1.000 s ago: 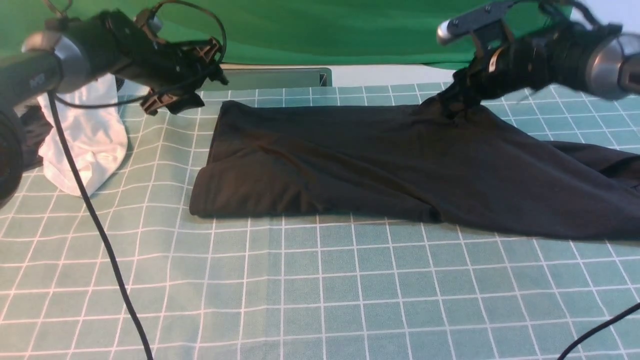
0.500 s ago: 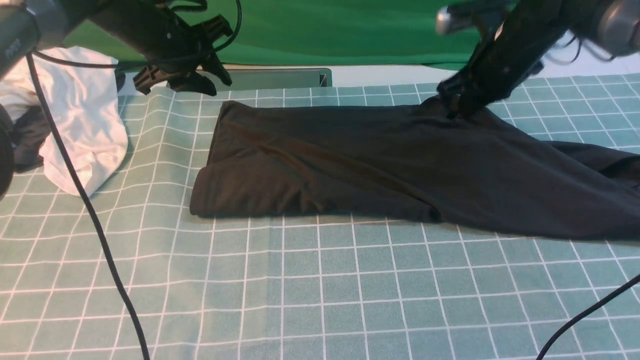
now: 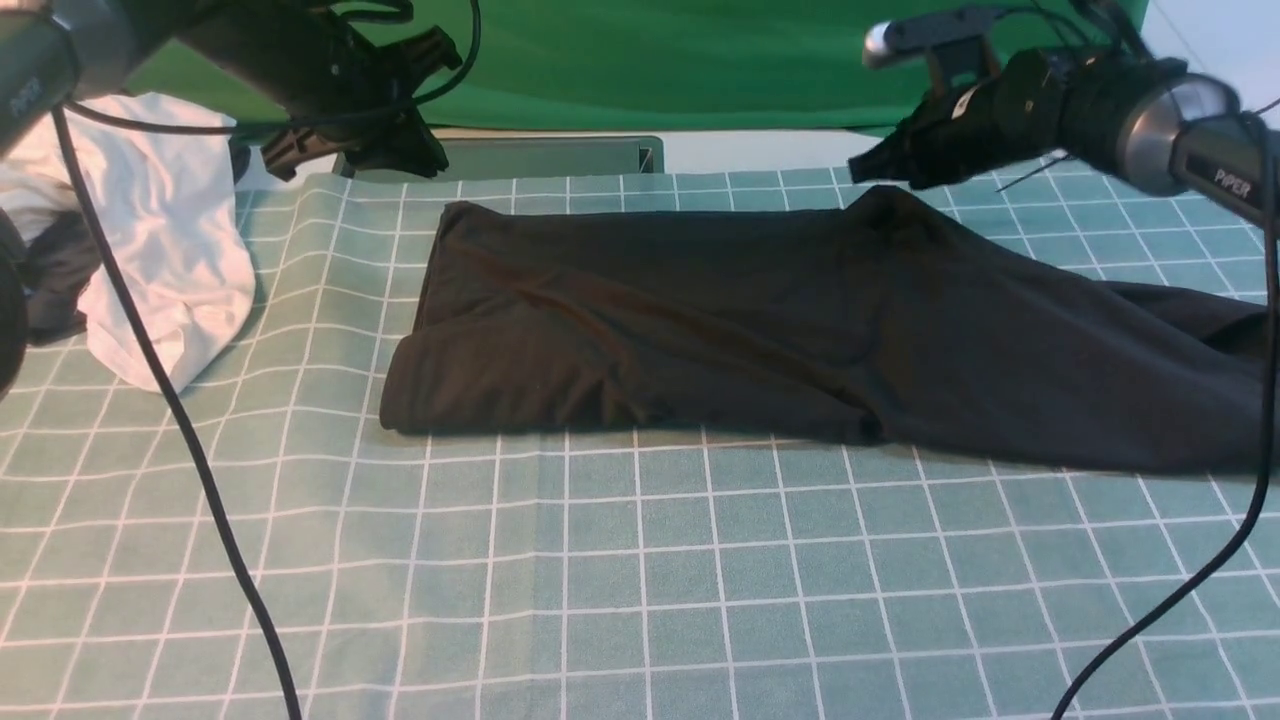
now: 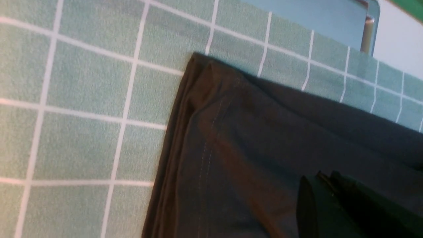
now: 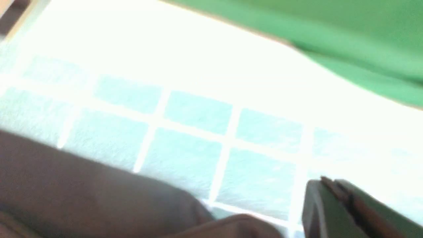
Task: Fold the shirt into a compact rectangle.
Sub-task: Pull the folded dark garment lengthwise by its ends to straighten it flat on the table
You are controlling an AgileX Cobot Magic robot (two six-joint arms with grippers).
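The black shirt (image 3: 760, 330) lies folded into a long band across the checked cloth, its right end running off the view's edge. My left gripper (image 3: 432, 160) hangs shut above the cloth's far edge, just left of the shirt's far left corner (image 4: 201, 66); the left wrist view shows its fingertips (image 4: 325, 178) together with nothing between them. My right gripper (image 3: 858, 168) is shut and empty, held just above a small hump in the shirt's far edge (image 3: 882, 197). In the right wrist view the gripper (image 5: 327, 181) stands beside the shirt (image 5: 99, 195), apart from it.
A white garment (image 3: 170, 250) is heaped at the far left, with dark cloth (image 3: 50, 285) beside it. A grey-blue box (image 3: 545, 157) sits at the far edge before the green backdrop (image 3: 650, 60). Black cables cross the front left (image 3: 205, 480) and front right (image 3: 1180, 610).
The right gripper closed, moved clear of the shirt's far edge and levelled out; the pulled-up peak sank to a low hump. The left gripper closed and rose towards the far edge.
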